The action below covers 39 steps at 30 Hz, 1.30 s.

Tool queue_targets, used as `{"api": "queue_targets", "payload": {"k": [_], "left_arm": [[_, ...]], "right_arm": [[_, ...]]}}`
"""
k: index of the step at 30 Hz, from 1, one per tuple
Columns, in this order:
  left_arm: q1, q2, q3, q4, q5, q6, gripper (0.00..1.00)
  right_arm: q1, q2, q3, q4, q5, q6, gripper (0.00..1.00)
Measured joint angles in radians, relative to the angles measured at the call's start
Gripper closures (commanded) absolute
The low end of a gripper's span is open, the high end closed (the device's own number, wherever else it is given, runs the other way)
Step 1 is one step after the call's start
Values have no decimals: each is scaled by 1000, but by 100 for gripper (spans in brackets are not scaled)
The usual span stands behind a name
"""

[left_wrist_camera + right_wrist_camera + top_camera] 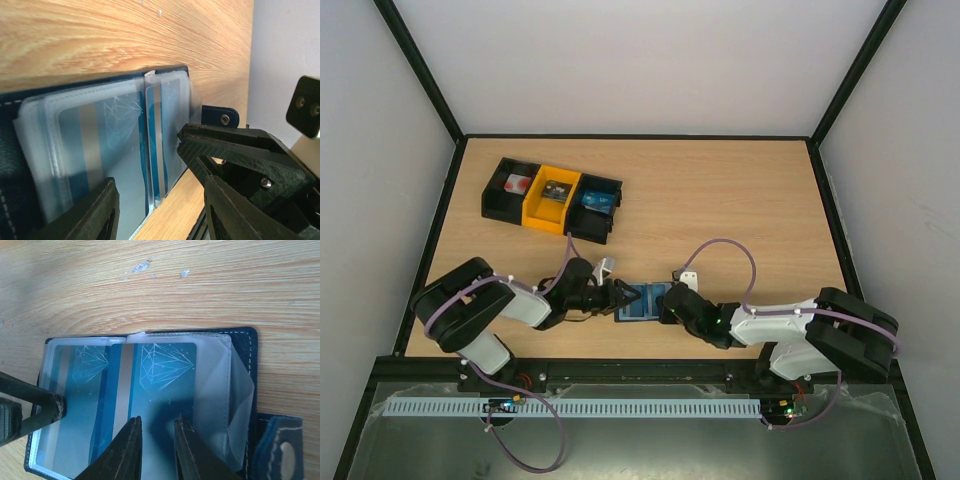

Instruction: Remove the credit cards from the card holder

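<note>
The card holder (642, 302) lies open and flat on the table between my two grippers. It has a dark cover (246, 356) and clear sleeves, with bright blue credit cards (165, 365) inside them. My right gripper (157, 421) stands over the right-hand sleeve. Its two tips are a narrow gap apart and rest on the card's face, with nothing between them. In the left wrist view the cards (117, 135) show through the sleeves. My left gripper (146, 159) is open and straddles the sleeves' near edge, one finger over the plastic and one over bare wood.
A row of black and yellow bins (552, 198) stands at the back left, one holding a red-and-white item (515, 184). The holder's snap tab (280, 445) sticks out to its side. Black frame rails edge the table.
</note>
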Motion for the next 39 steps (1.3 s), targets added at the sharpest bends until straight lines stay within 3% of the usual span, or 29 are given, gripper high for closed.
{"api": "queue_targets", "payload": {"k": [6,14,27,39], "left_arm": [[5,-48,32,-114,-29,44,53],[-24,-55,73,-152,-36,43,55],[-33,88,96,-22,-29,5,60],[-33,115,96,15,-28,-2,65]], "right_arm": [[-1,9,-27,67,-3,8,83],[-4,19,-55,138,-8,19,84],[-4,-4,-51,93,-3,11,84],[-11,30,-29,93,12,-5,85]]}}
